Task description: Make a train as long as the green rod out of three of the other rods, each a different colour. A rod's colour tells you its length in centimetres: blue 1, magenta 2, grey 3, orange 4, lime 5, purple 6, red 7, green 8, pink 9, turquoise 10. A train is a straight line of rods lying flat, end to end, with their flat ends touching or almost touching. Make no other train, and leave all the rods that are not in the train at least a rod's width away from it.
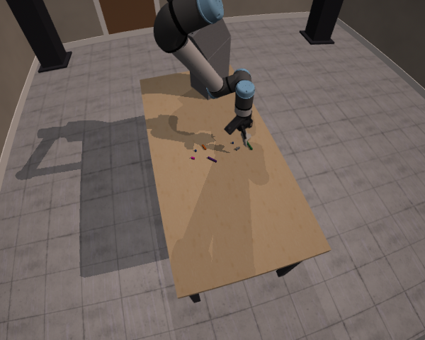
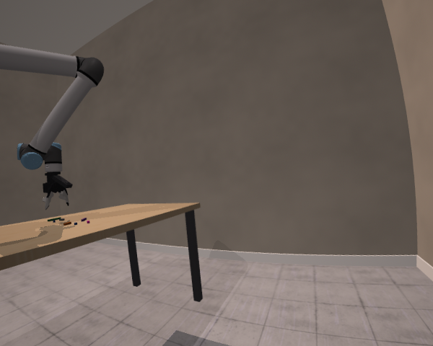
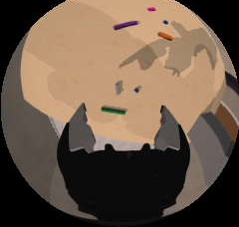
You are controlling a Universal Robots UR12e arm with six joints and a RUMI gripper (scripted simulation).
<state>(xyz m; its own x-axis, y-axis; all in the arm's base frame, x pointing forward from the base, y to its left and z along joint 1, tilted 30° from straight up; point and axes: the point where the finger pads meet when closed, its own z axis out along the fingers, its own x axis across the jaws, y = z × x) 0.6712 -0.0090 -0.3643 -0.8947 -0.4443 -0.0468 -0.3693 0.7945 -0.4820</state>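
My gripper (image 1: pixel 246 138) (image 2: pixel 55 200) (image 3: pixel 123 104) is open and empty, hanging above the green rod (image 1: pixel 249 146) (image 2: pixel 54 219) (image 3: pixel 114 110). A short grey rod (image 1: pixel 236 148) (image 3: pixel 119 88) and a small blue rod (image 1: pixel 231 142) (image 3: pixel 136 90) lie just beside the green one. Farther off lie an orange rod (image 1: pixel 204 146) (image 2: pixel 67 223) (image 3: pixel 165 36), a second blue rod (image 1: pixel 195 149) (image 2: pixel 75 223) (image 3: pixel 165 22), a purple rod (image 1: pixel 211 159) (image 2: pixel 83 219) (image 3: pixel 125 25) and a magenta rod (image 1: pixel 192 158) (image 2: pixel 88 221) (image 3: pixel 151 9). All rods lie flat and apart from each other on the table (image 1: pixel 234 219).
The arm's grey base block (image 1: pixel 210 51) stands at the far end of the wooden table. The table's right edge (image 1: pixel 278 146) runs close to the green rod. Dark pillars (image 1: pixel 40 36) stand on the floor behind.
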